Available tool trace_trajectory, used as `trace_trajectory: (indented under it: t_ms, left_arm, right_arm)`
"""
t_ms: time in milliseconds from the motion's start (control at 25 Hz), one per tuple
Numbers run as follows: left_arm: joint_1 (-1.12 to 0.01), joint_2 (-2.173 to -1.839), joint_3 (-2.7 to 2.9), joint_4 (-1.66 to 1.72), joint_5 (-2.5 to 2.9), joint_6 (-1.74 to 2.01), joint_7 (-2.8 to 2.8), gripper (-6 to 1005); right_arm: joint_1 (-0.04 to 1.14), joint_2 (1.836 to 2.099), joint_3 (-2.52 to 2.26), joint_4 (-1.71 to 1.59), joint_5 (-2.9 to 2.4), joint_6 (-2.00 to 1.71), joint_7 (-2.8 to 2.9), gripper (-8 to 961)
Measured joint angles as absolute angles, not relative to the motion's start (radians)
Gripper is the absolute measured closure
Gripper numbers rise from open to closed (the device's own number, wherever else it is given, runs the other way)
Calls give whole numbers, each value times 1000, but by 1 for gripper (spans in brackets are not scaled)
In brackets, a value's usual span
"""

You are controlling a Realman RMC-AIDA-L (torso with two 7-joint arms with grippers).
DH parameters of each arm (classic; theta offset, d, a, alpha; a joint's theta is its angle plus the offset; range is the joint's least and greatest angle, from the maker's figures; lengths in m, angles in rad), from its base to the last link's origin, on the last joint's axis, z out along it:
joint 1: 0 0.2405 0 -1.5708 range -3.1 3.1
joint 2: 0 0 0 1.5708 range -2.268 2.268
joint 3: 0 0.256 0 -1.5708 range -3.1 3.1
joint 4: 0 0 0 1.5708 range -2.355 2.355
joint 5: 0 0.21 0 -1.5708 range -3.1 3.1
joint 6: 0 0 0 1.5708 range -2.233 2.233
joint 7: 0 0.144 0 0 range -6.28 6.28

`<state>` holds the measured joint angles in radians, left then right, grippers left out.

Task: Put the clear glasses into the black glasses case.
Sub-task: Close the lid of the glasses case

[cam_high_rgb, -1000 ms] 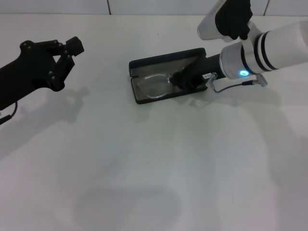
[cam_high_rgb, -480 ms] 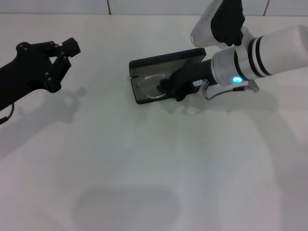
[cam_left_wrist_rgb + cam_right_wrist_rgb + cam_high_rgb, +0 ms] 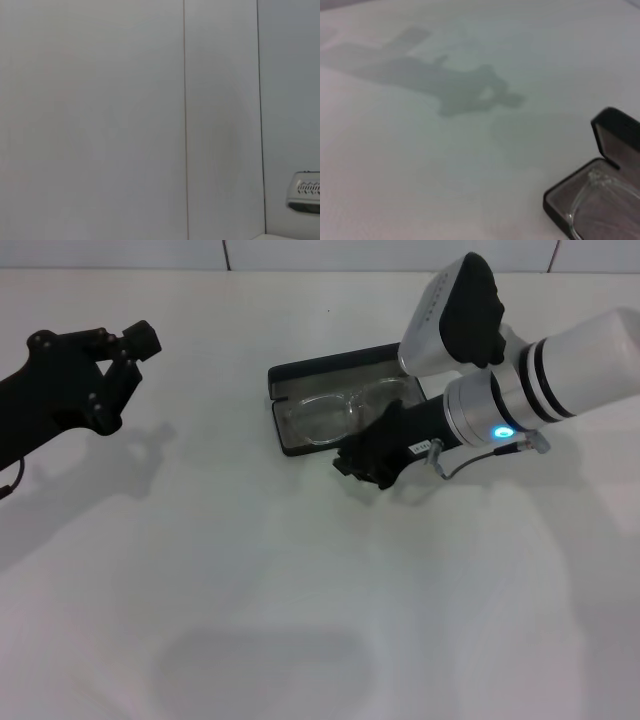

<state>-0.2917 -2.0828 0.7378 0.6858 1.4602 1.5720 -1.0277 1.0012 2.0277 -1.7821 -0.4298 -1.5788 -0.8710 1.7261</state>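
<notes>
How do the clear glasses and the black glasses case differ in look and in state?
The clear glasses are transparent and colourless; the black glasses case is opaque black with a grey lining. The glasses are thin, curved rims; the case is a rectangular shell with rounded corners. The glasses lie inside; the case stands open around them. Both rest on the white table, and neither gripper holds them.

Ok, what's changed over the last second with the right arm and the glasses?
The right gripper has pulled out of the black glasses case toward the robot and now hovers over the table just in front of it. The clear glasses lie released in the grey tray. The case is open as before; the left gripper barely shifted at far left.
</notes>
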Motion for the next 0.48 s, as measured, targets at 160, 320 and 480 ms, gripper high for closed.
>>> trace_trajectory:
  t_ms: [160,320,480]
  left_arm:
    - [-294,-2083,738,684,1460,1572,-1028,959]
    - [-295,-2084,738,683,1460,1572,-1028,959]
    - [-297,-2085,738,683,1459,1571,-1028,959]
  right_arm:
    - [1009,2028,-1791,-416,-1581,-861,1726,856]
    - [1014,2028,-1800,-415,-1581,-848,1726,856]
    - [1020,2028,-1823,-415,-1571,-807,1733,855]
